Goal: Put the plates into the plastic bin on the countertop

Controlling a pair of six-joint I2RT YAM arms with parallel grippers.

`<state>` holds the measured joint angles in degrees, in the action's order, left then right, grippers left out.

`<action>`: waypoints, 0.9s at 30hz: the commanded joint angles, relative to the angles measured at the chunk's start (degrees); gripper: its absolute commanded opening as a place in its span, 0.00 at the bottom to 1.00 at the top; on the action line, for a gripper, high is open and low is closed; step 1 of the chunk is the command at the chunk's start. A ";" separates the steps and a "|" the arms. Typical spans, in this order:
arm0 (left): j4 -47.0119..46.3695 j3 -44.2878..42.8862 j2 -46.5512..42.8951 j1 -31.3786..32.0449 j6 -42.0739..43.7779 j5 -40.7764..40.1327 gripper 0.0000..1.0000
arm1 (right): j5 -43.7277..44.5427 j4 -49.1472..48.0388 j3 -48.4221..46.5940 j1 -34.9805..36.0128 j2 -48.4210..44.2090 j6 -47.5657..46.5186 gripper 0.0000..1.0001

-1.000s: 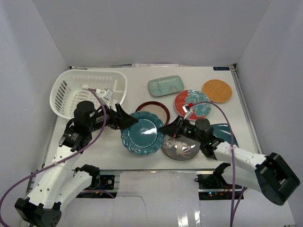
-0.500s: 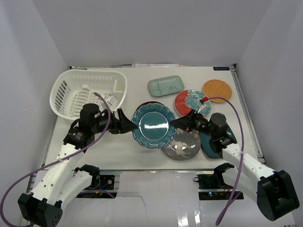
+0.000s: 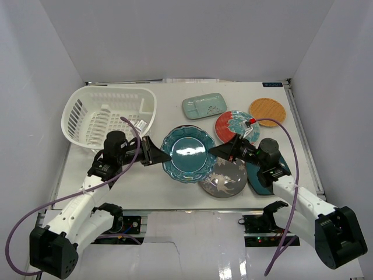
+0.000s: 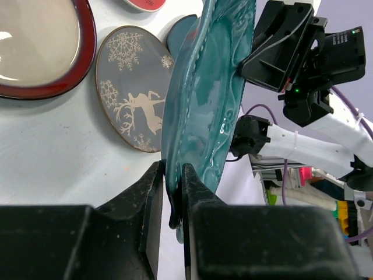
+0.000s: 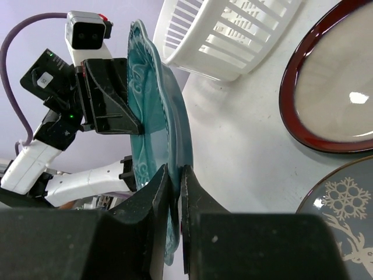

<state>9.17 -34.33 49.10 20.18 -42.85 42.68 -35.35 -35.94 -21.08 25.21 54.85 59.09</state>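
The left gripper (image 3: 165,157), wide open a second ago, has closed on the left rim of the teal plate (image 3: 187,153); the right gripper (image 3: 212,151) stays clamped on the opposite rim; the plate, tipped up since then, hangs above the tabletop (image 3: 145,185) between the arms, just right of the bin (image 3: 111,114); a handover to the left arm, nearer the bin, looks under way.

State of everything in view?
teal scalloped plate: lifted, held by both claws
left claw: shut on its rim
right claw: shut on opposite rim
white basket: no plates inside
red-rimmed plate: on table
grey deer plate: on table
floral plate: on table
green rectangular plate: on table
orange plate: on table
dark-teal square plate: on table
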 commanded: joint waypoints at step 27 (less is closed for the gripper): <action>-4.43 -14.54 4.86 -37.58 -14.99 -23.90 0.00 | 6.70 26.35 -3.44 -0.95 -19.16 -14.87 0.95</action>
<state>1.65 -45.23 56.34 -15.84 -59.64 29.58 -30.70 -15.20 -21.34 24.45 36.58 49.12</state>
